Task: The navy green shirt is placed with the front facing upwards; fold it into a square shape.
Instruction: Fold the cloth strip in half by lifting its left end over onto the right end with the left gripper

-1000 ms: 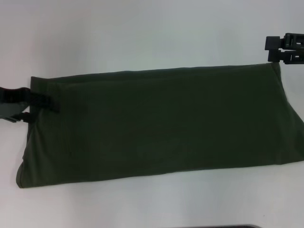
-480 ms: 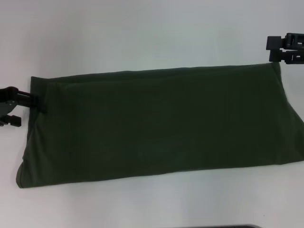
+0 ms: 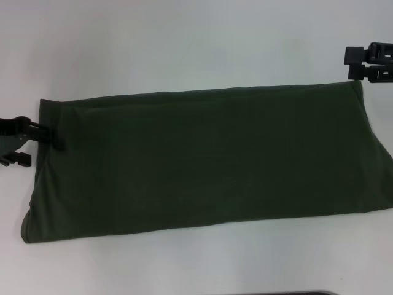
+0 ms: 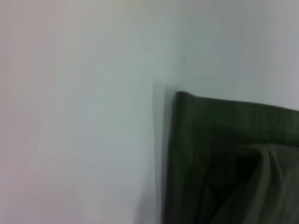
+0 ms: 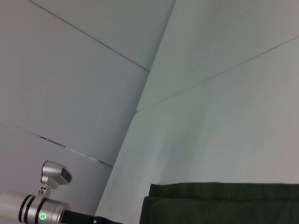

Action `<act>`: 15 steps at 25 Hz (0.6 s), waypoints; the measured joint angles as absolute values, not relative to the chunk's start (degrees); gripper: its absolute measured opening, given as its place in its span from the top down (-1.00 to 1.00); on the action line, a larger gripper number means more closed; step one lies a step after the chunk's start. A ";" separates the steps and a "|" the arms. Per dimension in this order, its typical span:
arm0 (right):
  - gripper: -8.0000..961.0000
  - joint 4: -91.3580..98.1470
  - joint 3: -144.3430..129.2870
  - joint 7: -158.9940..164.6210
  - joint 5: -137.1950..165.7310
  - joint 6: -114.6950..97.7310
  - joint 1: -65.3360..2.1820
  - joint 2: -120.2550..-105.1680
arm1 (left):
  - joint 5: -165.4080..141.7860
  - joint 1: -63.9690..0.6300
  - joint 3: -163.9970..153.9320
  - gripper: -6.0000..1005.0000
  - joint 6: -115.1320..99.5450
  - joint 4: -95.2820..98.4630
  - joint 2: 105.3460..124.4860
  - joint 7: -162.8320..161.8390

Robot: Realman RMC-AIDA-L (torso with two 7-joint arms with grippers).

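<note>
Shirt: the navy green shirt lies flat on the white bench, already folded into a long band.
Left pincer: parted, upper finger over the shirt's left end, gripping nothing.
Right pincer: just beyond the far right corner; its opening cannot be told.
Advice: probably pinch all layers at both ends, lifting evenly.

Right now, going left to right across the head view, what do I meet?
left end effector at the shirt's left edge → navy green shirt, folded into a long band → right end effector by its far right corner
</note>
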State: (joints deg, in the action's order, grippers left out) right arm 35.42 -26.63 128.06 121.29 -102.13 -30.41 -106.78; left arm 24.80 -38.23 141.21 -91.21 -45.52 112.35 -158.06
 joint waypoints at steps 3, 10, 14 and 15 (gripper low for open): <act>-0.90 35.42 -26.63 128.06 121.29 -102.17 -30.37 -106.78 | 24.75 -38.24 141.23 -0.77 -90.99 -45.52 112.43 -158.03; -0.90 35.42 -26.63 128.06 121.29 -102.28 -30.33 -106.78 | 24.70 -38.23 141.24 -0.77 -90.26 -43.93 112.41 -157.67; -0.90 35.42 -26.63 128.14 121.29 -102.29 -30.32 -106.78 | 24.69 -38.23 141.24 -0.77 -89.68 -43.46 112.43 -157.55; -0.90 35.42 -26.63 128.24 121.29 -102.30 -30.32 -106.78 | 24.69 -38.23 141.24 -0.77 -89.65 -43.45 112.45 -157.55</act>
